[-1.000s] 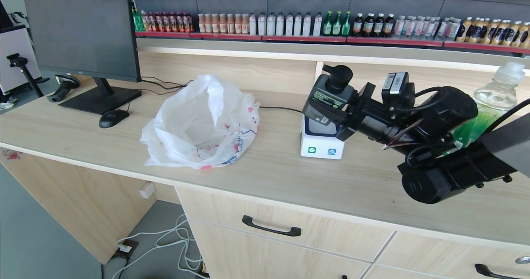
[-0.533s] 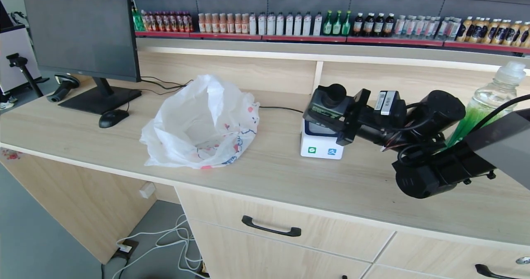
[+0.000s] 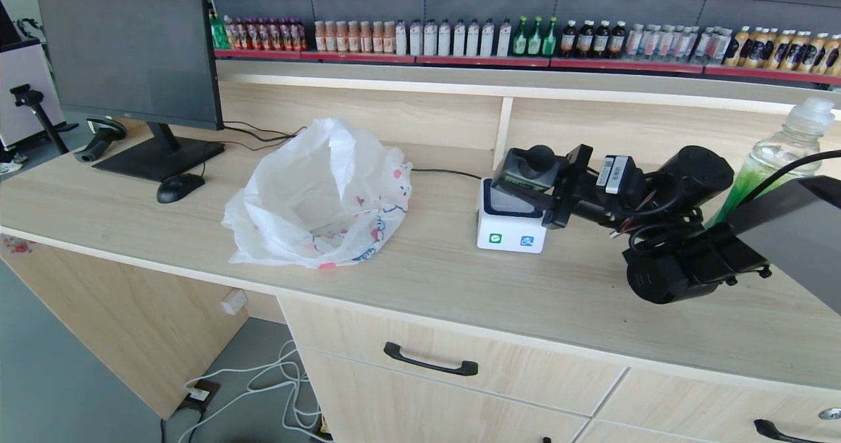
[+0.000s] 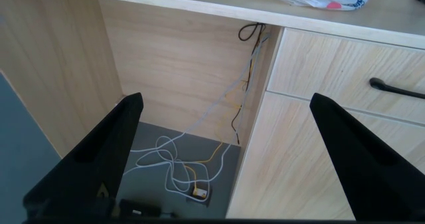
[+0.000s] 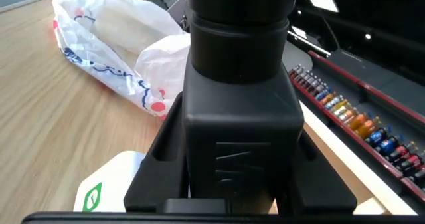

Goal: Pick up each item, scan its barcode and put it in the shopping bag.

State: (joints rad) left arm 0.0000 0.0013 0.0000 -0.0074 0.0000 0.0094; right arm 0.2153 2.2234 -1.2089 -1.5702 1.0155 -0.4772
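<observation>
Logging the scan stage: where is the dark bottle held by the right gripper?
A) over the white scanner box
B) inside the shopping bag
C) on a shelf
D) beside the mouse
A: the right gripper holds the dark bottle over the white scanner box, apart from the shopping bag.

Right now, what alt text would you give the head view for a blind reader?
The right gripper holds a dark bottle over a white scanner on a wooden counter. An open white bag lies to the scanner's left, with a monitor beyond it.
</observation>
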